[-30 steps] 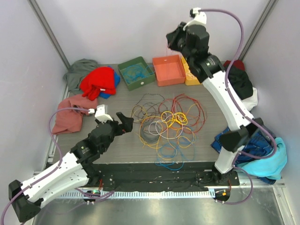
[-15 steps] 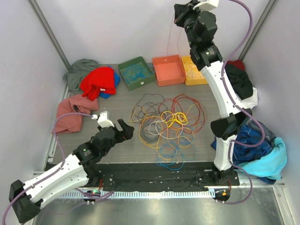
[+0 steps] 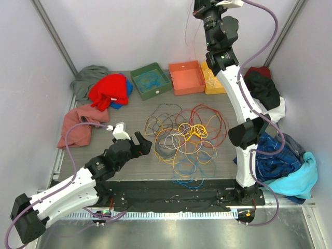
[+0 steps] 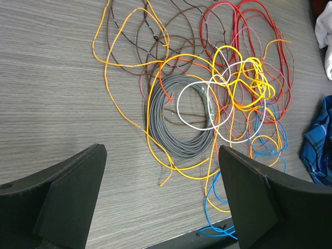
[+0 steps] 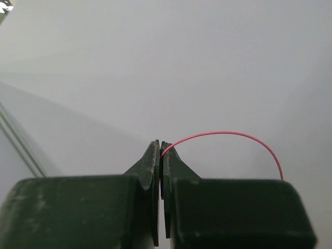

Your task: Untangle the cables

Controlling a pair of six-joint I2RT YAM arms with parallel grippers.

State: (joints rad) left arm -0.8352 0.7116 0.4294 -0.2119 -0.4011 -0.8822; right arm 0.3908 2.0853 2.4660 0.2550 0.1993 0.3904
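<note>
Risen since a second ago, the right gripper (image 3: pixel 199 9) meets the top edge overhead; cables (image 3: pixel 184 136) heap mid-bench (image 3: pixel 124 106), with bare room leftward. Left wrist: the left gripper (image 4: pixel 161 150) gapes wide before them. Right wrist alone shows jaws pinching a pink cable (image 5: pixel 228 134).

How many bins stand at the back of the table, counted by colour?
green bin: 1
orange bin: 1
yellow bin: 1
Total: 3
</note>
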